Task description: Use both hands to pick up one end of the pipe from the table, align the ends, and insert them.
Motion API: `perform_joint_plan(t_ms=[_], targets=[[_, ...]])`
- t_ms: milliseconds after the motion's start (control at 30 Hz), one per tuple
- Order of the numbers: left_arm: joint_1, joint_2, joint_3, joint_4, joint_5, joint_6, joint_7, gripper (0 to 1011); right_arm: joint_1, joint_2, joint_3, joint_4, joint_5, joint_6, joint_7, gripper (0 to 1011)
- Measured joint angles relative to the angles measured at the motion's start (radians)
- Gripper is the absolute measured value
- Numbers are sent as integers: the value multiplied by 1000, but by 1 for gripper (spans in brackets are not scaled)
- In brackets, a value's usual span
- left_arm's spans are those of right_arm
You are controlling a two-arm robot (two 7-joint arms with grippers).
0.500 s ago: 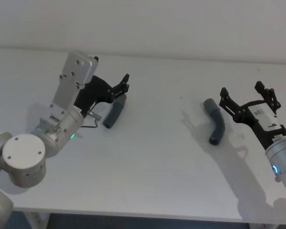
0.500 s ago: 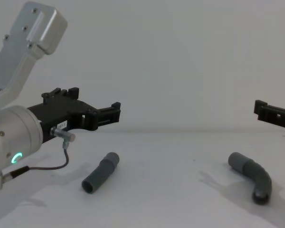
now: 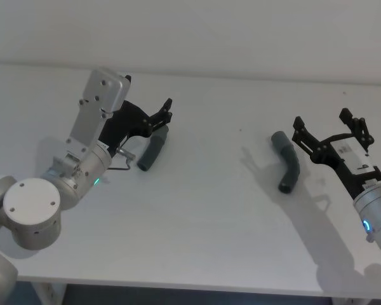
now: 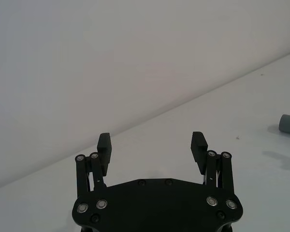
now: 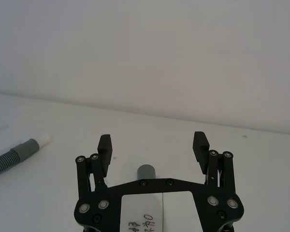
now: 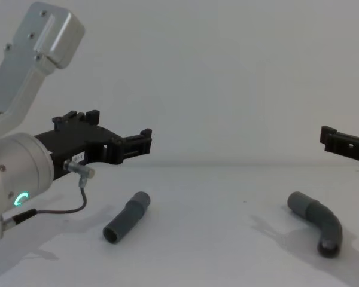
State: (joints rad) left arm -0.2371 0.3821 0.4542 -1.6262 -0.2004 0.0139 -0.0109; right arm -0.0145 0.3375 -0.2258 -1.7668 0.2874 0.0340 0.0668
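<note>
Nothing has shifted for you: the left gripper (image 3: 166,111) hangs spread over the straight piece (image 3: 152,151) at the table's (image 3: 209,210) left, the right gripper (image 3: 320,119) spread just right of the bent piece (image 3: 290,164), so both lie ungrasped and pickup is ahead.

- White label (image 5: 146,215) on the right gripper (image 5: 152,142): handwritten digit-like marks, sideways, partly cut off, not surely readable.
- Small white label (image 6: 78,157) on the left gripper (image 3: 167,110): print too small to read.

Bent piece (image 5: 146,172) mostly hidden behind right tool (image 5: 152,140), wrist view; tool cut off at chest view edge.
</note>
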Motion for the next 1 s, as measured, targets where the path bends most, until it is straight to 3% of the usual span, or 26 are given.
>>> perform_joint_plan(t_ms=[1000], targets=[[0,0,0,0,0,0,0,1001,0,0,0,0,0,0,0,1000]])
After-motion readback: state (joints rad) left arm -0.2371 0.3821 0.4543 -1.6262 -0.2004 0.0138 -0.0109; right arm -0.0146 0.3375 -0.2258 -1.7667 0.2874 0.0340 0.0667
